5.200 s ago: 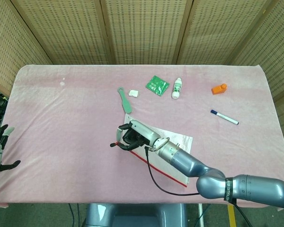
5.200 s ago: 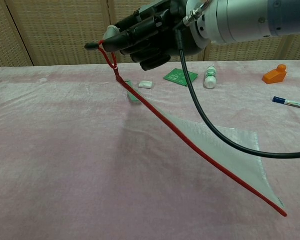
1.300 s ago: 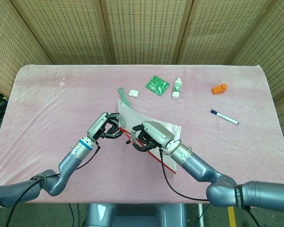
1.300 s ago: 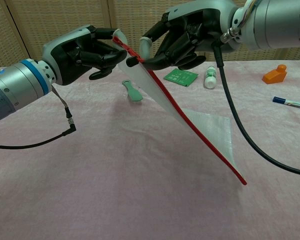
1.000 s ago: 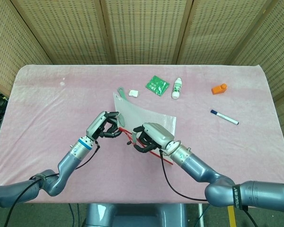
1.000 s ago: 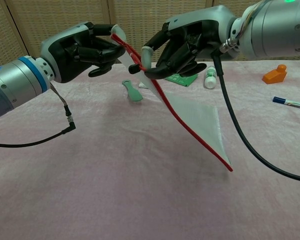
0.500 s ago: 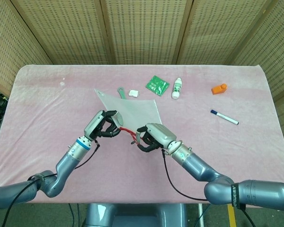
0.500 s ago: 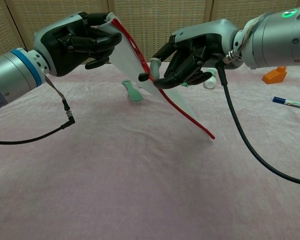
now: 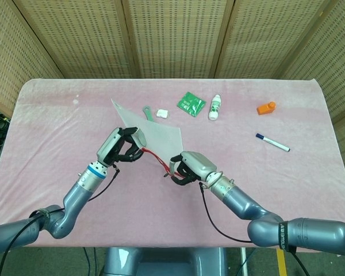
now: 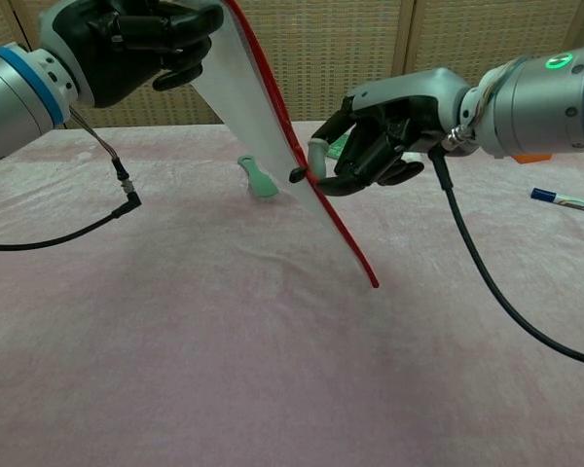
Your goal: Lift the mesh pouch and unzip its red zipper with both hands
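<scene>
white mesh: your mesh pouch (image 10: 241,89) hangs clear above the pink cloth (image 9: 57,132), tilted, its red zipper (image 10: 333,216) running down its edge.
left hand: your left hand (image 10: 136,37) is clamped on the pouch's upper corner, the highest point of the pouch.
right hand: your right hand (image 10: 382,131) pinches the zipper partway down the pouch, lower than the left.
behind the pouch: green tool (image 10: 258,179), white block (image 9: 162,114), green packet (image 9: 190,104), small bottle (image 9: 215,107).
right of the pouch: orange piece (image 9: 266,107), marker (image 9: 272,142).
</scene>
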`<control>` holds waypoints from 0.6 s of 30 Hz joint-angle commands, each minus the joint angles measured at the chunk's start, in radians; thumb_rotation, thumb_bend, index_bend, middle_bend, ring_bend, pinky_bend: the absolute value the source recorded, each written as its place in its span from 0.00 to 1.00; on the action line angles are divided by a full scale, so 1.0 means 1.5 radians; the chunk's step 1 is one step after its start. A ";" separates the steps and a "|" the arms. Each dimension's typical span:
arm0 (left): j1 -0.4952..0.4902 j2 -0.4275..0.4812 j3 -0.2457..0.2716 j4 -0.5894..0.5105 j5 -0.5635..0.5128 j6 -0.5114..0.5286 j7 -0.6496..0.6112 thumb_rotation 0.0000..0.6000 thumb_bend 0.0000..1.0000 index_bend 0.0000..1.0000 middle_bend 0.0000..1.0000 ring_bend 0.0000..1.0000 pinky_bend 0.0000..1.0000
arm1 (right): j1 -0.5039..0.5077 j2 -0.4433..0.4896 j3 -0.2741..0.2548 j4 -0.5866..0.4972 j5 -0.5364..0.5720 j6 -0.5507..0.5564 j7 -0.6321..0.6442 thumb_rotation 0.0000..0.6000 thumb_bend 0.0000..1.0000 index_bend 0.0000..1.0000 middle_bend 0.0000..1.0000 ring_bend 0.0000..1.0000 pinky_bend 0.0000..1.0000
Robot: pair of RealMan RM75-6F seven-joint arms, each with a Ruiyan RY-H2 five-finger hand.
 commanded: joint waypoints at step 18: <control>0.022 0.071 -0.045 -0.035 -0.030 0.024 -0.012 1.00 0.84 0.86 0.91 0.76 0.89 | -0.022 0.019 -0.074 0.060 0.025 -0.040 -0.035 1.00 0.77 0.80 0.99 0.96 1.00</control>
